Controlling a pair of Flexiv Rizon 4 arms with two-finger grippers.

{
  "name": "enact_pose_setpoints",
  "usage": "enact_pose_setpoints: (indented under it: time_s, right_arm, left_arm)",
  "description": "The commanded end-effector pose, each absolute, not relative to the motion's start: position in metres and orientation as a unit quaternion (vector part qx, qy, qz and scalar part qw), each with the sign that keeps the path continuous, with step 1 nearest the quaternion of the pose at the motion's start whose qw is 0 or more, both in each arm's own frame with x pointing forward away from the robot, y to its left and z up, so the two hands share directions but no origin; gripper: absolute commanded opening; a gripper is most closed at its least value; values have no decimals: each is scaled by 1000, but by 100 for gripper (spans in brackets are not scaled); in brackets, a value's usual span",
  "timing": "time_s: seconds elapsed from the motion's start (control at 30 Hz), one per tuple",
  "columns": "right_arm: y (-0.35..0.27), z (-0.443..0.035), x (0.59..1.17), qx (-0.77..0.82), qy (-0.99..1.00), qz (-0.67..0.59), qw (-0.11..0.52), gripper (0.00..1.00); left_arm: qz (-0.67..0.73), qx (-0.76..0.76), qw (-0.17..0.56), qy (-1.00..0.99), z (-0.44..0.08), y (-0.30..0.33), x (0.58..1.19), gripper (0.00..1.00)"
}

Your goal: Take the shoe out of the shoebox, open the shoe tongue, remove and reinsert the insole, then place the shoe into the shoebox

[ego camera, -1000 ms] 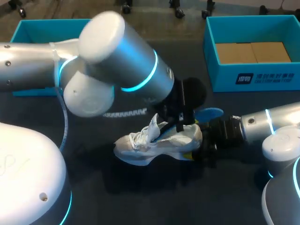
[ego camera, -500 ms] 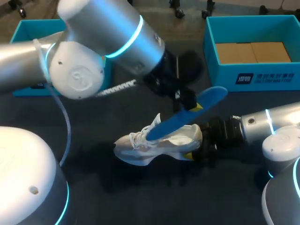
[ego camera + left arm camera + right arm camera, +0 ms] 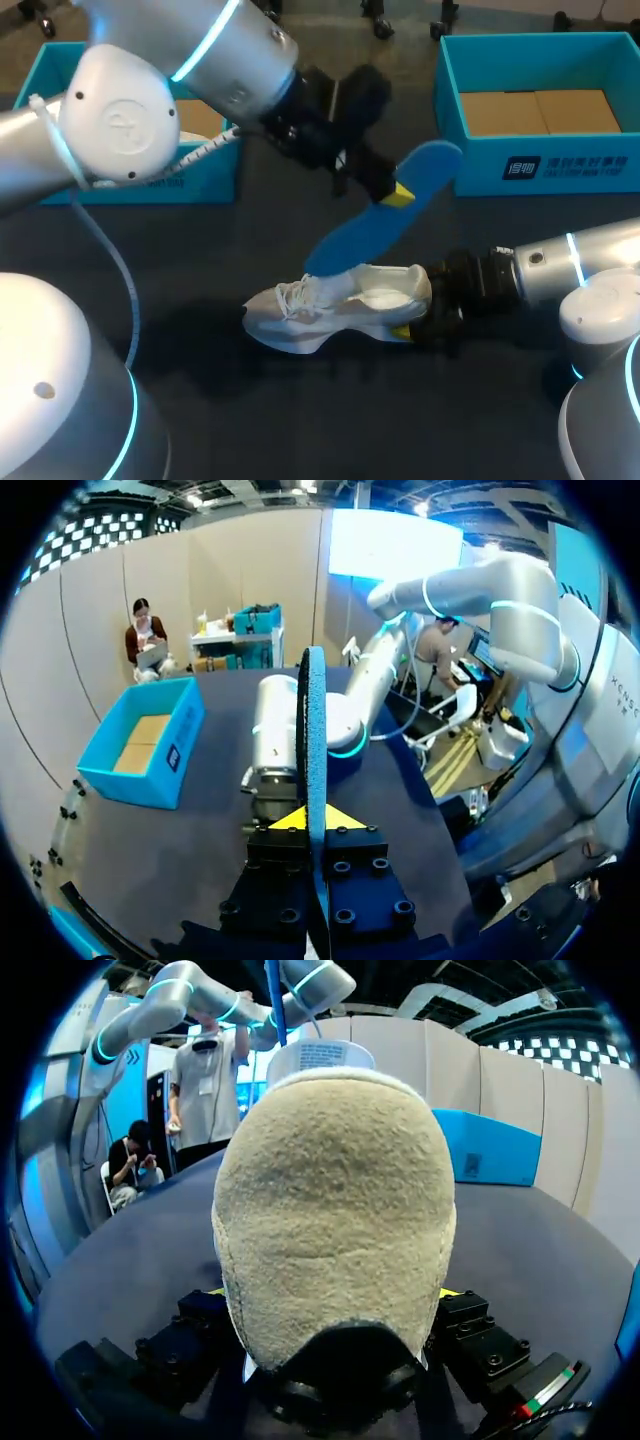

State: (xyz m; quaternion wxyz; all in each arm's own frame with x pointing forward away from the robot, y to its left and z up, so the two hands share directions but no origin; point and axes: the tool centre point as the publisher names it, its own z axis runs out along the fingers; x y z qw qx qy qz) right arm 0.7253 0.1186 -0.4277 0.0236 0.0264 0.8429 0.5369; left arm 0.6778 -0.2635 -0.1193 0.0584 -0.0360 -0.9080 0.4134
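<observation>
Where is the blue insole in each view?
Head view: insole slants above the shoe, held by the left pincer.
Left wrist view: insole edge-on in that pincer.
Right wrist view: thin blue strip beyond the shoe's heel.
Shared landmark: the shoe, unseen from the left wrist.

table: dark top | cardboard panels: brown, two side by side, far right
</observation>
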Motion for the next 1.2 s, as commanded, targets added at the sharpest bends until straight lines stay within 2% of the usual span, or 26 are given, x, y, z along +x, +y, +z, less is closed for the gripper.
enact_pose_setpoints:
  time_s: [0.03,0.33,0.57,0.67,1.2]
  right_arm:
    - [121,-431,725,27,844,535,24,0]
    - [121,-431,725,27,844,535,24,0]
    - [121,-431,725,27,844,535,24,0]
    - [121,-431,725,27,844,535,24,0]
    - [121,-431,725,27,844,535,24,0]
  left_arm:
    - [452,-29,43,-891,-103,-247,672,0]
    - [523,-40,46,-850,-58,-222,673,0]
    - [549,-44,78,-831,-40,-207,686,0]
    - [548,-55,107,-828,-37,-203,697,0]
    - [548,-55,107,-828,-37,-203,697,0]
